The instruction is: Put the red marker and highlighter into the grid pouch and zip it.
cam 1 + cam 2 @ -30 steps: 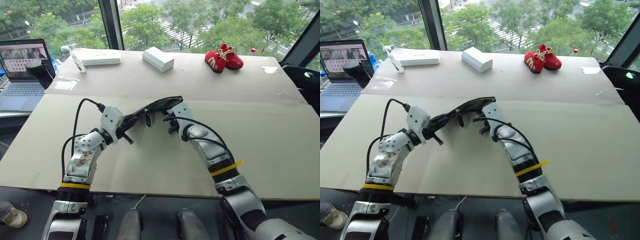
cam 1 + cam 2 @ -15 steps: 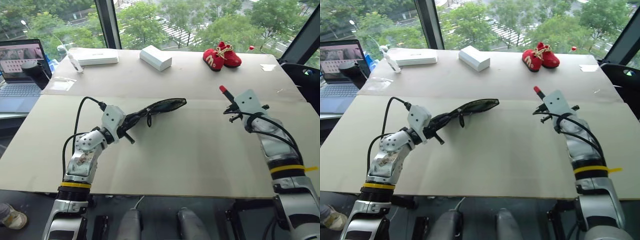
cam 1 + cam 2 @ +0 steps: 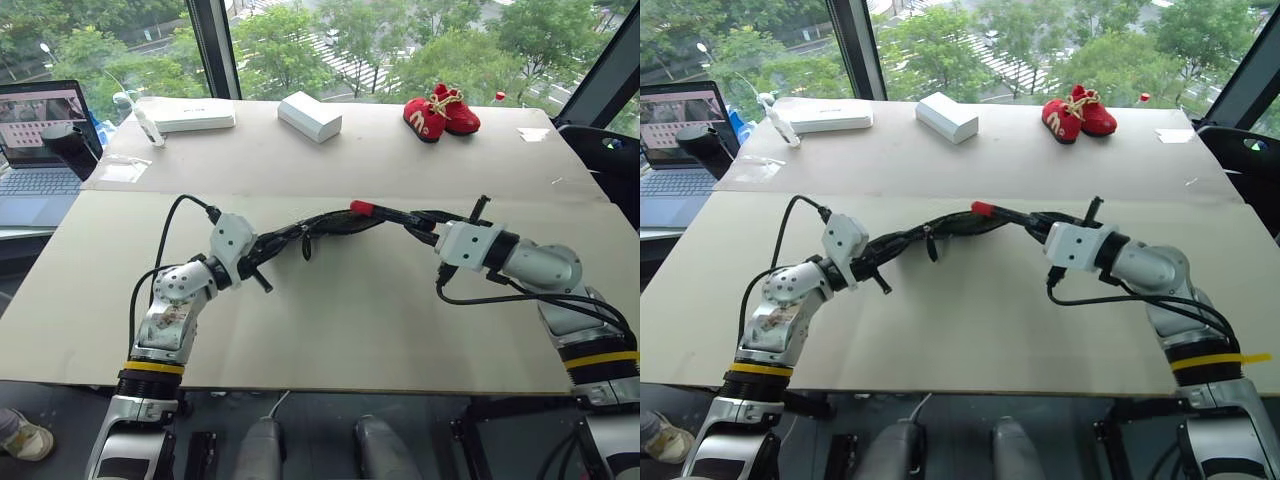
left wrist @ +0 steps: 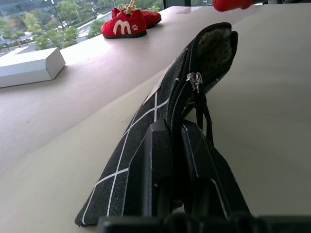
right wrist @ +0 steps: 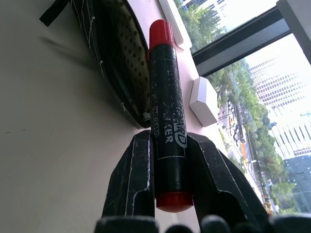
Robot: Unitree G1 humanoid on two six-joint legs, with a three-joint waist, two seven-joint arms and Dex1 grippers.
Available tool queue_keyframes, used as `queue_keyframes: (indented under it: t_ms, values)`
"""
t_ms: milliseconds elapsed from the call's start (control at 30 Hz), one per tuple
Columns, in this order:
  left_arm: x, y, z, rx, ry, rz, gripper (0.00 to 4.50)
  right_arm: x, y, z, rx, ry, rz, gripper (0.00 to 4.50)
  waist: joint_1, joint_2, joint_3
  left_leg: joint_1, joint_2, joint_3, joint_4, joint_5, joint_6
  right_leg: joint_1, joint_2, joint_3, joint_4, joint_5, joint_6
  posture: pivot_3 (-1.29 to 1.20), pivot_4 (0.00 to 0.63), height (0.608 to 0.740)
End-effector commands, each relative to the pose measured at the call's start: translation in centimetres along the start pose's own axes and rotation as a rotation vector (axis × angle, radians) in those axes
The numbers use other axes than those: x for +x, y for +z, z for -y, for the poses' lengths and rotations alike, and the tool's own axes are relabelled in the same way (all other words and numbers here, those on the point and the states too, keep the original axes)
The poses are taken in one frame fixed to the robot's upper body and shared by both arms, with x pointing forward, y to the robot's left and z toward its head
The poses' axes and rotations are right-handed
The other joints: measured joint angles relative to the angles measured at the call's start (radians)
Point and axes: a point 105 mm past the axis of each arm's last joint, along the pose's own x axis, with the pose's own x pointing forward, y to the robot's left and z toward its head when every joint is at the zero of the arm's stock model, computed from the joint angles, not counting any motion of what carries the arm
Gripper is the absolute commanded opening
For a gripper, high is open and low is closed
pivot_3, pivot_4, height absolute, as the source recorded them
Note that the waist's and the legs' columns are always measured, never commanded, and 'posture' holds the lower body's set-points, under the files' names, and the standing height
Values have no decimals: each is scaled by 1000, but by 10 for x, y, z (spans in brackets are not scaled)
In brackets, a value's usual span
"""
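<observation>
left arm reaching from near left toward centre, forearm angled up and right, wrist roughly level. left gripper (image 3: 268,243) clamped tight, both fingers (image 4: 158,170) pinching the near end of the grid pouch (image 3: 325,222) and holding it clear of the surface. right arm coming in from the right, elbow bent, forearm lying level and pointing left. right gripper (image 3: 425,217) closed around the barrel of the red marker (image 5: 166,114), red cap leading toward the pouch mouth.
</observation>
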Motion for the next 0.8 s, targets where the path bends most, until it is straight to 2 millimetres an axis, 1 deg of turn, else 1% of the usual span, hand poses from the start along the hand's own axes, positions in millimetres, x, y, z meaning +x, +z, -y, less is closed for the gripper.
queue_keyframes:
  t_ms: [33, 167, 267, 433, 600, 700, 800]
  values:
    - [1, 12, 1, 43, -16, 41, 0, -7, 1, 9, -96, 2, 7, 597, 1, 0, 0, 0, 0, 0, 0, 0, 0, 0, 0, 0, 0, 0, 0, 0, 150, 729]
    - [1, 12, 2, 47, -24, 42, 0, -5, -1, 2, -138, 49, -4, 597, -1, 0, 0, 0, 0, 0, 0, 0, 0, 0, 0, 0, 0, 0, 0, 0, 150, 729]
    - [2, 15, 3, 50, -30, 48, 0, 2, -6, 0, -163, 67, -30, 597, -3, 0, 0, 0, 0, 0, 0, 0, 0, 0, 0, 0, 1, 0, 0, 0, 150, 729]
    - [5, 19, 6, 55, -41, 52, 0, 17, -5, -1, -179, 80, -21, 597, -4, 0, 0, 0, 0, 0, 0, 0, 0, 0, 0, 0, 1, 0, 0, 0, 150, 729]
    - [7, 18, 10, 58, -55, 48, 0, 35, 3, -1, -208, 106, 10, 597, -4, 0, 0, 0, 0, 0, 0, 0, 0, 0, 0, 1, 1, 0, 0, 0, 150, 729]
    - [8, 19, 12, 60, -61, 48, 0, 47, 8, -9, -227, 148, 37, 597, -3, 0, 0, 0, 0, 0, 0, 0, 0, 0, 0, 0, 1, 0, 0, 0, 150, 729]
    - [9, 21, 14, 61, -66, 51, 0, 65, 18, -14, -235, 172, 70, 597, -5, 0, 0, 0, 0, 0, 0, 0, 0, 0, 0, 0, 1, 0, 0, 0, 150, 729]
